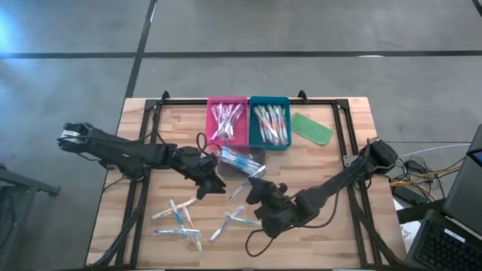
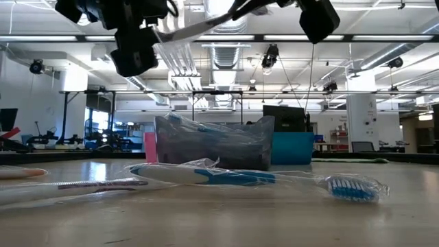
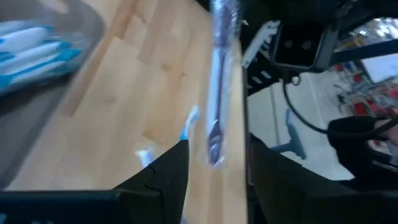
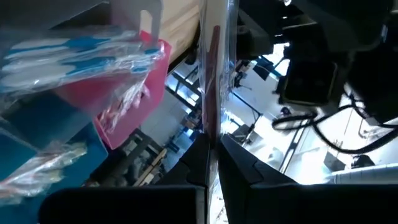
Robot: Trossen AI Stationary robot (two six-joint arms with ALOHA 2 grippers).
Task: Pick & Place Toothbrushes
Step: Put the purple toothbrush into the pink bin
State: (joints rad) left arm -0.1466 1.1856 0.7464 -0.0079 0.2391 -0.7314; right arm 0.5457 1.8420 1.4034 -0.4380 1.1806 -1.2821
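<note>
Toothbrushes, slim whitish sticks in clear wrappers with blue or pink accents, were only partly sorted at this point: the pink plastic tray (image 1: 227, 120) and the teal plastic tray (image 1: 269, 122), side by side at top centre of the high view, each held a bundle, while a clear bin of blue-accented brushes (image 1: 241, 159) sat just below them at mid-frame. Several loose toothbrushes (image 1: 181, 220) were scattered on the pale wooden table (image 1: 339, 233) in the lower centre, so by the look of it a good share of the work remained. A flat green oblong piece (image 1: 312, 128) lay to the right of the teal tray. The right gripper (image 1: 256, 192), reaching in from the lower right of the high view, had its fingers pressed together on one wrapped toothbrush (image 4: 208, 93), which ran up from between them in the right wrist view and was lifted off the table. The left gripper (image 1: 212, 184), at centre left of the high view, stood with its fingers (image 3: 168, 171) apart on either side of the far end of that same brush, seen at centre of the left wrist view; whether they touched it could not be told. From table height, both grippers hung along the top edge, with another blue-handled brush (image 2: 247, 178) lying across the foreground.
</note>
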